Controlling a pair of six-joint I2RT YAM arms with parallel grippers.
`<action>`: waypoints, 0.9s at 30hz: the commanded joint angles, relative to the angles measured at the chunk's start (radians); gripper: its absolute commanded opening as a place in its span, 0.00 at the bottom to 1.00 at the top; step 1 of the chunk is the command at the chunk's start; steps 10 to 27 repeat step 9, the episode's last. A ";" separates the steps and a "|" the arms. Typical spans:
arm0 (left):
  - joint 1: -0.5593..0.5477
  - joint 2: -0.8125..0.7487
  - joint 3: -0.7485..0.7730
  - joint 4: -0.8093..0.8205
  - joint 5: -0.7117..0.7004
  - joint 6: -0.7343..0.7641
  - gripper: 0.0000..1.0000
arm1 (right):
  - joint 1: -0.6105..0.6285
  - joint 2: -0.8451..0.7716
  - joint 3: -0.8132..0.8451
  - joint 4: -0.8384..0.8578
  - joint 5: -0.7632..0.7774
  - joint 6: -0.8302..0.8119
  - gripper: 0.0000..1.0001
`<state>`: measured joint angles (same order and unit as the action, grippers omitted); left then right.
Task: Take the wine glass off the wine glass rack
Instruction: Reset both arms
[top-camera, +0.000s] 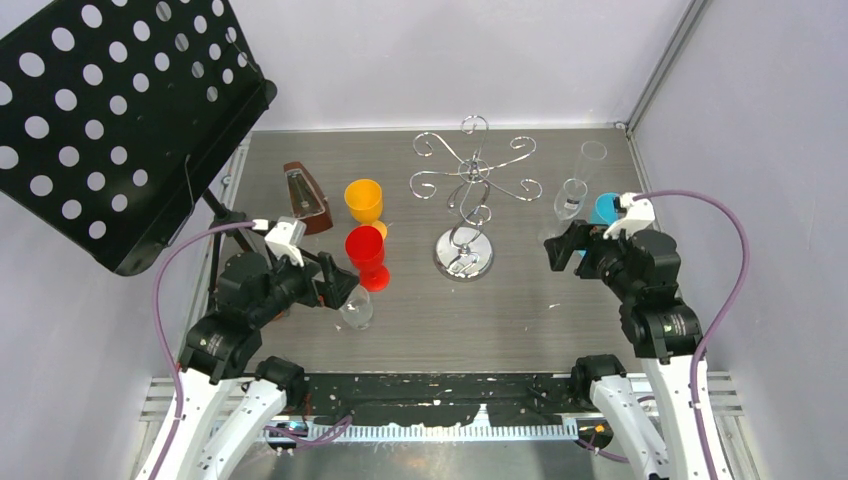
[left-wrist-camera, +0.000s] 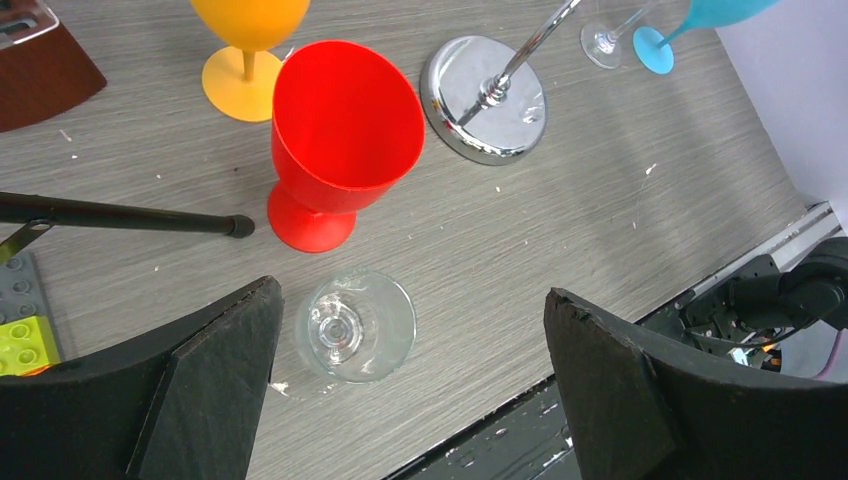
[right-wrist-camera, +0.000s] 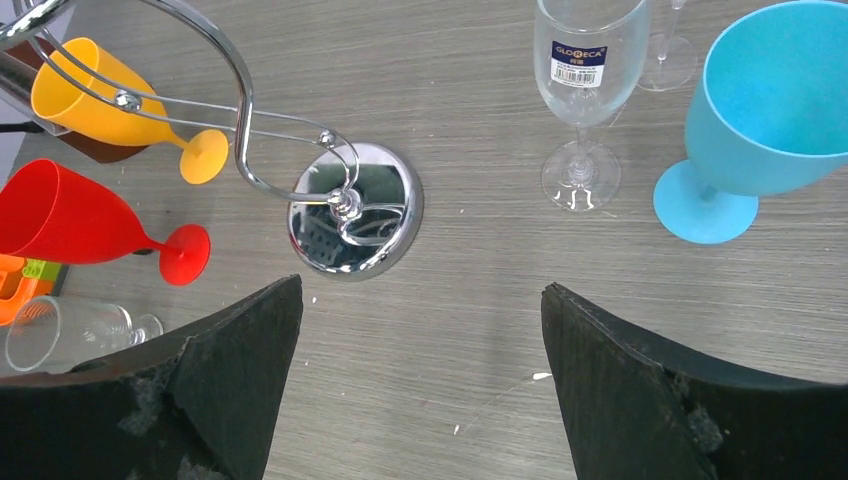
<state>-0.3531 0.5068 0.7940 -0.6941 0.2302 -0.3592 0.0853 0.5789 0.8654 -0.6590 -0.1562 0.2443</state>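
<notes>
left tool (left-wrist-camera: 412, 300) wide open, right tool (right-wrist-camera: 422, 290) likewise, empty

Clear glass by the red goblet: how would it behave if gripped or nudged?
The glass looks thin and smooth, so probably fragile and slippery. It stands on a foot narrower than its bowl, so a side push may tip it, and the round bowl could roll.

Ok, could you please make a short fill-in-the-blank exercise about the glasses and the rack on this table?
1. The arms of the wine glass rack carry ____ glasses.
2. Below the left gripper stands a small clear glass, next to the ____ goblet.
3. The clear flute stands beside the ____ goblet, near the right gripper.
4. Both grippers are ____.
Missing words: no; red; blue; open.
</notes>
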 joint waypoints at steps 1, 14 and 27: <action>0.005 0.007 -0.004 0.042 -0.017 0.011 1.00 | 0.006 -0.075 -0.023 0.103 0.033 0.032 0.95; 0.005 -0.011 -0.006 0.042 -0.025 0.009 1.00 | 0.006 -0.094 -0.028 0.116 0.053 0.043 0.95; 0.005 -0.011 -0.006 0.042 -0.025 0.009 1.00 | 0.006 -0.094 -0.028 0.116 0.053 0.043 0.95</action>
